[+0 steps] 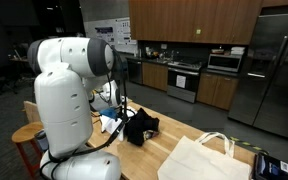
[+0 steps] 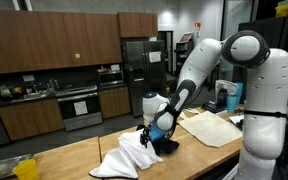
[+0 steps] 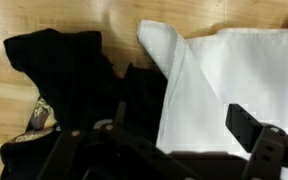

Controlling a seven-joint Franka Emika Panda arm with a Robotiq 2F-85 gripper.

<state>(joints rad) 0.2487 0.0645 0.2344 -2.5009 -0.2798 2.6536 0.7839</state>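
Two heaps lie slack and touching on the light wooden table (image 3: 114, 15), a crumpled black fabric cloth (image 3: 69, 85) and a white fabric cloth (image 3: 234, 70), since the gripper (image 3: 156, 130) above hangs wide (empty).

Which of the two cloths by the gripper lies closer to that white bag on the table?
The black cloth. In both exterior views it lies between the white cloth and the white bag, so the white cloth is the farther one.
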